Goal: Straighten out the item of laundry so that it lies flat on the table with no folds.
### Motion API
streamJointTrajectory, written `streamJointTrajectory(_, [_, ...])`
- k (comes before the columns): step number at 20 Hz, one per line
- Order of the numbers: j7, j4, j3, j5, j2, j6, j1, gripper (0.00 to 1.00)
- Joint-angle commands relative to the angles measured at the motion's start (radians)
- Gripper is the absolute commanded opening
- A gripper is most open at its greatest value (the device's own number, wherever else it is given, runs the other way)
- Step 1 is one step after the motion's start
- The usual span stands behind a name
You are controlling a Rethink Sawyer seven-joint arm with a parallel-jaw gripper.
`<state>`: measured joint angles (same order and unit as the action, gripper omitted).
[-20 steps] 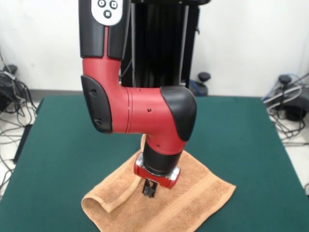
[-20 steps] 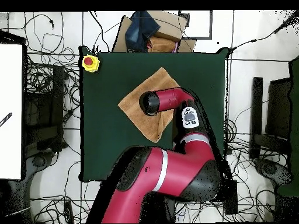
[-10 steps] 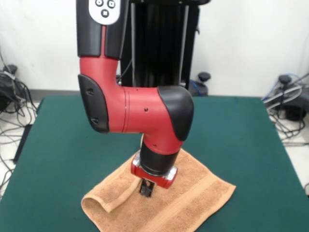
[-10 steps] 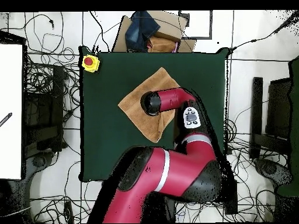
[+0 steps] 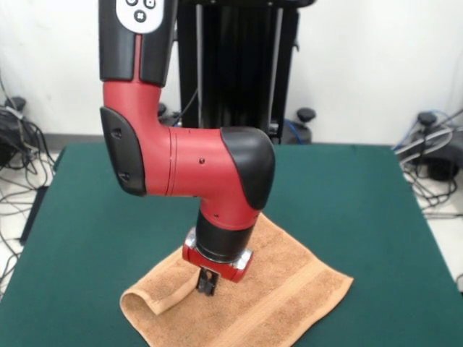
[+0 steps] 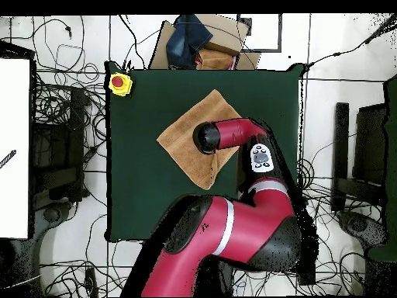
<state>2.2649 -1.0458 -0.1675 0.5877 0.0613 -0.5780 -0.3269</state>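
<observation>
Front view showed the red and black arm [image 5: 181,166] coming down from the top of the picture over the near half of the table [image 5: 362,202], whose dark green cloth filled most of the frame. The towel [image 5: 282,289] lay on that cloth toward the near edge, turned like a diamond, with a woven band visible along its right-hand side. Its left corner [image 5: 141,303] was not flat: the edge there curled up and over into a rounded fold, and a strip of cloth ran from that fold up toward the arm's wrist. The gripper [image 5: 206,284] hung just under the red wrist collar, low over the towel near the inner end of that strip. Its dark fingers appeared close together, but whether they pinched the cloth or merely stood above it could not be told.

Overhead view showed the same towel [image 6: 186,143] as a tan diamond near the middle of the table [image 6: 139,194], nearer the far edge than the robot's base. The arm [image 6: 233,132] reached across it, and its black elbow cap covered the spot where the gripper would be. A yellow box with a red button [image 6: 119,82] sat at a far corner of the table.
</observation>
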Motion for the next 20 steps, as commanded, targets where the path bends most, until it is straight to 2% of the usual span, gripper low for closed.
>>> streamJointTrajectory(1, [-0.103, -0.069, 0.025, 0.093, -0.041, 0.074, -0.01, 0.0])
streamJointTrajectory(6, [-0.077, -0.075, 0.027, 0.093, -0.037, 0.072, 0.001, 0.0])
streamJointTrajectory(8, [-0.094, -0.068, 0.021, 0.09, -0.038, 0.058, -0.006, 0.0])
streamJointTrajectory(12, [-0.199, -0.079, -0.008, 0.087, -0.044, 0.0, -0.049, 0.0])
streamJointTrajectory(20, [-0.194, -0.093, -0.002, 0.098, -0.042, 0.01, -0.054, 0.0])
